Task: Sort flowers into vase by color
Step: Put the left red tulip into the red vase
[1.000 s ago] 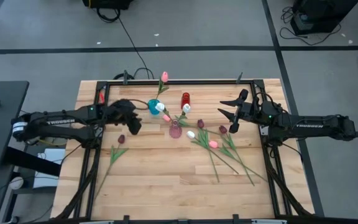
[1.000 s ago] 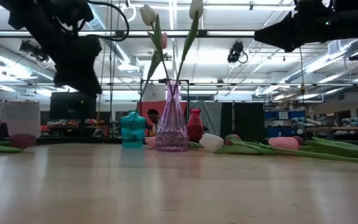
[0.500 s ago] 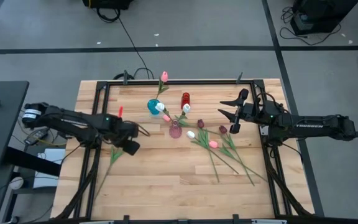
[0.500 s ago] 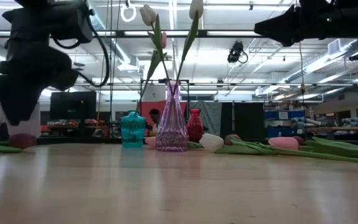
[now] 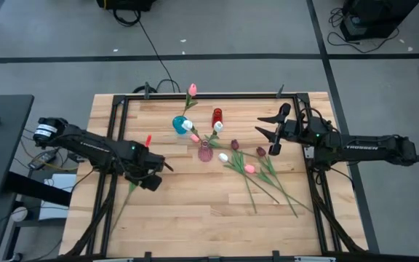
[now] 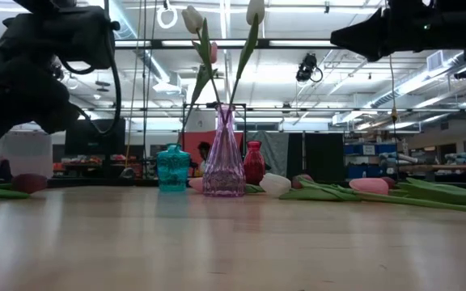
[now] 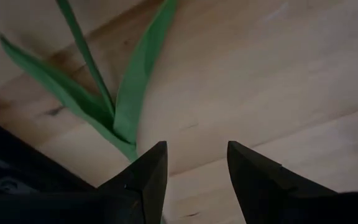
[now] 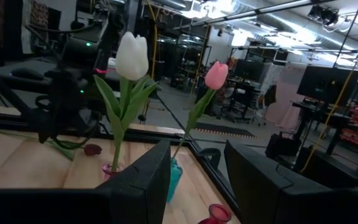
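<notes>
**One loose tulip under the left gripper: notes on a clean pick**

Left side of table: left gripper [image 5: 151, 177] low over the boards, fingers spread, nothing between them; the wrist view shows the green stem and leaves [image 7: 101, 93] of a lone tulip [image 5: 131, 182] just off one fingertip, not yet straddled; its dark head [image 6: 29, 183] lies on the wood at the far left in the low view.

Judgement for the pick: shift sideways until the stem sits between the fingers, cross it square, close on bare stem rather than on the broad leaves, which would likely slip or fold; lift level.

Centre: three small vases, teal vase [image 5: 180, 124], pink vase [image 5: 205, 153] and red vase [image 5: 217, 116]; the pink vase holds white tulips; a pink-headed stem stands in the teal one; which colour goes to the red vase I cannot tell.

Right of centre: remaining tulips [image 5: 257, 171] lie in a loose heap, stems crossing.

Right side: right gripper [image 5: 273, 134] hangs above the table near the heap, fingers apart, empty, waiting.
</notes>
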### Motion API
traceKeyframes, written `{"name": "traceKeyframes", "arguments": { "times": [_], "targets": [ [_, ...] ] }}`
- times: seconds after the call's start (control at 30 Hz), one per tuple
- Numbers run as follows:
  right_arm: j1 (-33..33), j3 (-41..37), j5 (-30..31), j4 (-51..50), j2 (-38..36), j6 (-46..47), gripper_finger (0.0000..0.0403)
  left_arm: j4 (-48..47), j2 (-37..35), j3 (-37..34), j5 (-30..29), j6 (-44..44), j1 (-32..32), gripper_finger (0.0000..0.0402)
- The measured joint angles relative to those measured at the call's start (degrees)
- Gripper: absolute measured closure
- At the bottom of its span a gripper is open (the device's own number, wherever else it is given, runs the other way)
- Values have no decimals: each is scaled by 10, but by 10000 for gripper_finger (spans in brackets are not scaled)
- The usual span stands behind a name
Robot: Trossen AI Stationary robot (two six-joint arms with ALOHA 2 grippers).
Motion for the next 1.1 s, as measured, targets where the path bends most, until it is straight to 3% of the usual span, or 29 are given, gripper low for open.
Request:
{"name": "traceKeyframes", "arguments": {
  "times": [0.4, 0.73, 1.1],
  "targets": [
    [-7, 0, 0, 0, 0, 1, 238, -24, 11, 0, 40, -114, -79, 231],
    [-7, 0, -1, 0, 0, 1, 238, -25, 62, 0, 44, -110, -121, 270],
    [-7, 0, -12, 4, 0, 3, 238, -23, 91, -4, -19, -94, -138, 282]
  ]
}}
